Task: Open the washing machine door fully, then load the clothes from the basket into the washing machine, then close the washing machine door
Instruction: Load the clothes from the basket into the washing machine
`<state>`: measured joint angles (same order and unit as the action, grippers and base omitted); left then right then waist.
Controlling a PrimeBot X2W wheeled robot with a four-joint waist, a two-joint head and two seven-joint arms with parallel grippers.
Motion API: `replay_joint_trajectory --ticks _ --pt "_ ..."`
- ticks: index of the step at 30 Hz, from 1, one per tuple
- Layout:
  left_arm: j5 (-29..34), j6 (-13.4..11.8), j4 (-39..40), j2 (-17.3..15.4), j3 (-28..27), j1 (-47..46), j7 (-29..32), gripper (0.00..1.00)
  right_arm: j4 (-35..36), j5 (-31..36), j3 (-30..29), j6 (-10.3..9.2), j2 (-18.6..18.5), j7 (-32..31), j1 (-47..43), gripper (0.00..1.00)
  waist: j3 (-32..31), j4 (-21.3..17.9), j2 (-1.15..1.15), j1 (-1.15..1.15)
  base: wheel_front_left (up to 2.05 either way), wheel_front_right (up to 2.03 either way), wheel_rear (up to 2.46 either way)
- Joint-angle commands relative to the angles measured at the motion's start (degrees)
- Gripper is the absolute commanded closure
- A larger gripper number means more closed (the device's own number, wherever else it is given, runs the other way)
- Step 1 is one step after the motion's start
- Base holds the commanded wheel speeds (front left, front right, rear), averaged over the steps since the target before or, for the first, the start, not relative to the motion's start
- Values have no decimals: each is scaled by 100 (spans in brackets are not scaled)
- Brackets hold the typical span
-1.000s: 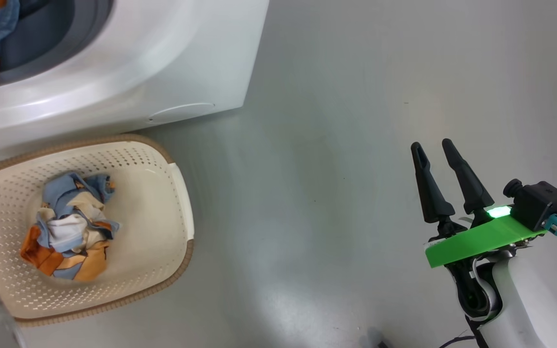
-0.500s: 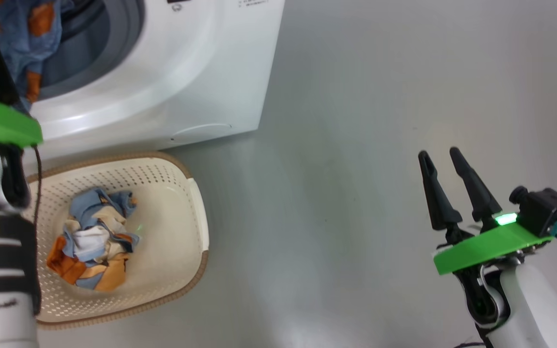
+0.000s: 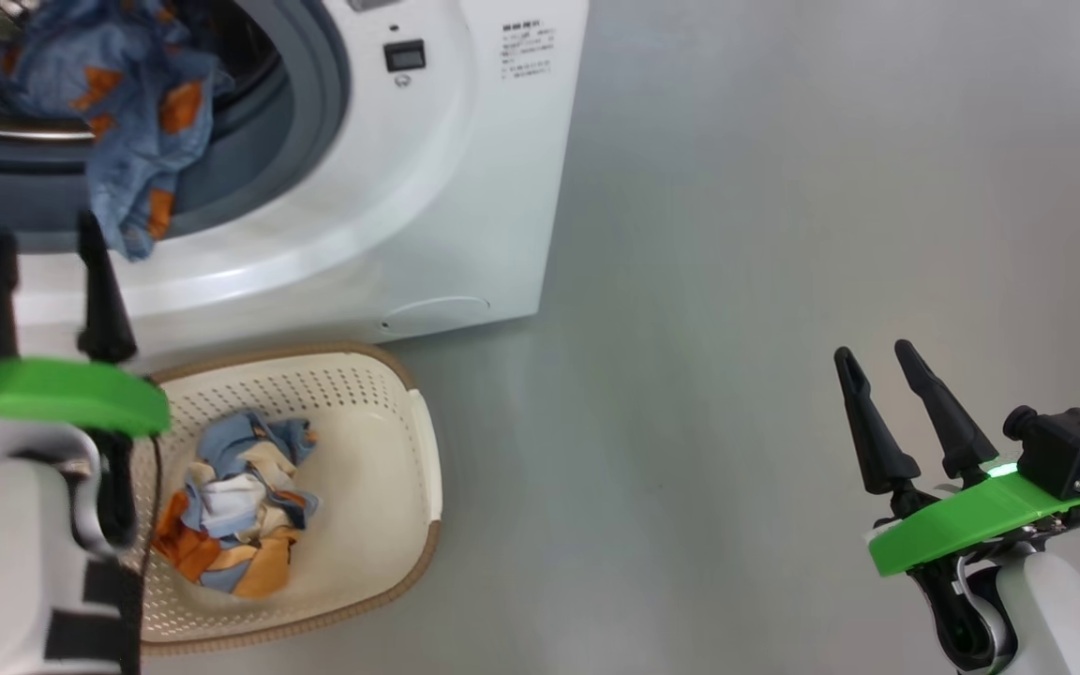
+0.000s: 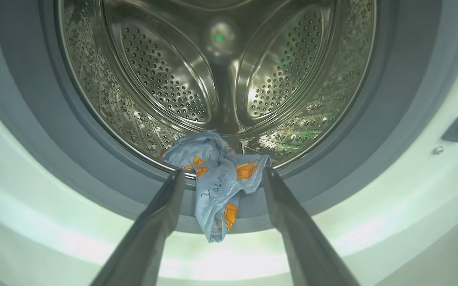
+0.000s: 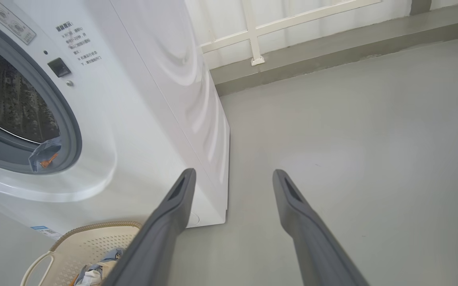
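Observation:
The white washing machine (image 3: 465,187) stands at the upper left with its drum (image 4: 221,79) exposed; the washing machine door is out of view. One light blue garment with orange patches (image 3: 142,122) hangs over the grey gasket lip (image 4: 217,186). My left gripper (image 3: 46,232) is open and empty, just in front of and below that garment (image 4: 223,172). More clothes (image 3: 235,506) lie bunched in the cream basket (image 3: 409,450) on the floor in front of the machine. My right gripper (image 3: 875,354) stands open and empty over bare floor, far right of the basket (image 5: 233,172).
Grey floor (image 3: 737,234) spreads to the right of the machine. In the right wrist view a raised grey ledge (image 5: 332,51) and a white railing (image 5: 253,31) run along the far wall behind the machine (image 5: 141,99). The basket (image 5: 82,238) touches the machine's base.
The head camera has swung, shifting the whole picture right and down. My left gripper has drawn back from the drum opening, and the blue garment stays draped over the gasket. The right gripper keeps its pose.

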<state>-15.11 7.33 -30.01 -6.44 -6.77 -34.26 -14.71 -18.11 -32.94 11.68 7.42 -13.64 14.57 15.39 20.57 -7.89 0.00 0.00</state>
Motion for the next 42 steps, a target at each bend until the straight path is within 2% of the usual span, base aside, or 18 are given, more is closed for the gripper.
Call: replay_joint_trajectory --ticks 1,18,42 --pt "74 15 189 -182 -123 164 -29 0 111 -61 115 7 -100 43 -133 0 -182 115 0 0 0 0 0" --pt "222 15 915 37 -117 1832 -29 0 66 -147 83 7 -357 43 -686 0 -942 470 0 0 0 0 0" --pt "177 15 1528 105 -111 3287 -29 0 13 -264 101 7 -545 43 -1311 0 -1709 677 0 0 0 0 0"
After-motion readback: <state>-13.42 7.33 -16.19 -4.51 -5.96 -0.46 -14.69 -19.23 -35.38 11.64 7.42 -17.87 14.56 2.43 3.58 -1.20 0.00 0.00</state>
